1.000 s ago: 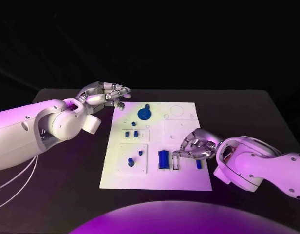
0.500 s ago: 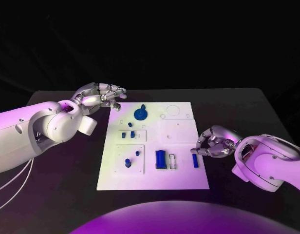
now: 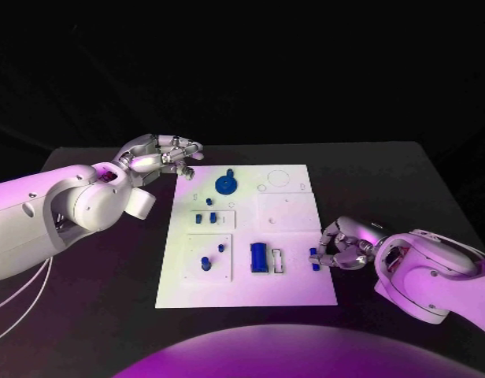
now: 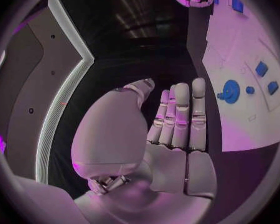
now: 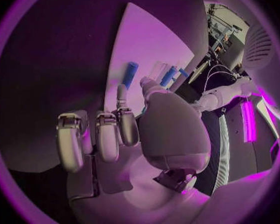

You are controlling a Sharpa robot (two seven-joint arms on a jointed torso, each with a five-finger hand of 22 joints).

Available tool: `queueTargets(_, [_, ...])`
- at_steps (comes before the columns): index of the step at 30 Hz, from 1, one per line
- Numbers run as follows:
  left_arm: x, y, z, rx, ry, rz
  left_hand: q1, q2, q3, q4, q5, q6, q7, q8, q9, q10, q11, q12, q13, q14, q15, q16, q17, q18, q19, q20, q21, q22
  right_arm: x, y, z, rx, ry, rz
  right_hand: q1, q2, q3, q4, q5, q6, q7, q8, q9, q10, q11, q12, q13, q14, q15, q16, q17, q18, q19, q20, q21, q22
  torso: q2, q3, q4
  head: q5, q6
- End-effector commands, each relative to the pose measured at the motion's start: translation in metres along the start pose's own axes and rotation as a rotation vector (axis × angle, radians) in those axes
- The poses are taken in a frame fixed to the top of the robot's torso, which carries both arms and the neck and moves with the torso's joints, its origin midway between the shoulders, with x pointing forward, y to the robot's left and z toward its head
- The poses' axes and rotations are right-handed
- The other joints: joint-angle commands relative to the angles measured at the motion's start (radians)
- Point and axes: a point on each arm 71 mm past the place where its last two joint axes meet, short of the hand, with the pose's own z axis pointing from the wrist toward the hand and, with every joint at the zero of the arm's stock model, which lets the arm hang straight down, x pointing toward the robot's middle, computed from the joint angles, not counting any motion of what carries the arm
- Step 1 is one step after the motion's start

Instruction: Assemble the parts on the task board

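The right hand [image 3: 345, 246] has moved out to the task board [image 3: 294, 293] edge, fingers curled, empty; left hand [image 3: 161, 151] likewise.

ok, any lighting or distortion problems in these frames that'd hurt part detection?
Head view: purple light washes the board and both arms, and the surround is black; the blue parts still stand out. Left wrist view: fisheye bends the board edge, and the left hand blocks the middle. Right wrist view: heavy magenta light, and the right hand covers much of the board.

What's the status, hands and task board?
Left hand open, off the task board corner. Right hand empty at its right edge beside a blue part. Nothing blocking.
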Motion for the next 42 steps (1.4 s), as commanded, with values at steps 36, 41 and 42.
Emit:
queueTargets(36, [0.001, -0.001, -0.001, 0.008, 0.012, -0.002, -0.009, 0.004, -0.004, -0.004, -0.002, -0.008, 0.001, 0.008, 0.002, -0.008, -0.002, 0.007, 0.002, -0.001, 0.004, -0.006, -0.001, 0.01, 0.005, 0.0, -0.008, -0.001, 0.022, 0.012, 0.011, -0.019, -0.005, -0.119, 0.087, -0.074, 0.506, -0.181, 0.021, 0.039, 0.0, -0.043, 0.008, -0.004, -0.009, -0.003, 0.127, 0.097, -0.003, 0.001, 0.233, -0.007, 0.105, 0.001, 0.005, 0.263, 0.0, -0.0005, -0.0006, 0.009, 0.0])
queueTargets(41, [0.001, -0.001, -0.001, 0.008, 0.011, -0.002, -0.009, 0.004, -0.004, -0.004, -0.002, -0.008, 0.001, 0.008, 0.002, -0.008, -0.002, 0.007, 0.002, -0.001, 0.004, -0.006, -0.001, 0.01, 0.005, 0.0, -0.008, -0.001, 0.022, 0.014, 0.008, -0.009, 0.004, -0.06, 0.011, -0.061, 0.555, -0.216, 0.044, 0.024, -0.003, -0.027, 0.033, 0.001, -0.011, 0.0, 0.13, 0.097, -0.006, 0.001, 0.234, -0.007, 0.105, -0.002, 0.005, 0.263, -0.001, -0.0006, -0.0009, 0.01, 0.0])
queueTargets(42, [0.001, -0.001, -0.001, 0.008, 0.011, -0.002, -0.009, 0.004, -0.004, -0.004, -0.002, -0.008, 0.001, 0.008, 0.002, -0.008, -0.002, 0.007, 0.002, -0.001, 0.004, -0.006, -0.001, 0.01, 0.005, 0.0, -0.008, -0.001, 0.022, 0.015, 0.008, -0.009, 0.006, -0.049, 0.01, -0.06, 0.556, -0.216, 0.045, 0.024, -0.003, -0.026, 0.033, 0.001, -0.011, 0.0, 0.13, 0.097, -0.007, 0.001, 0.234, -0.007, 0.105, -0.002, 0.005, 0.263, -0.001, -0.0006, -0.0009, 0.01, 0.0])
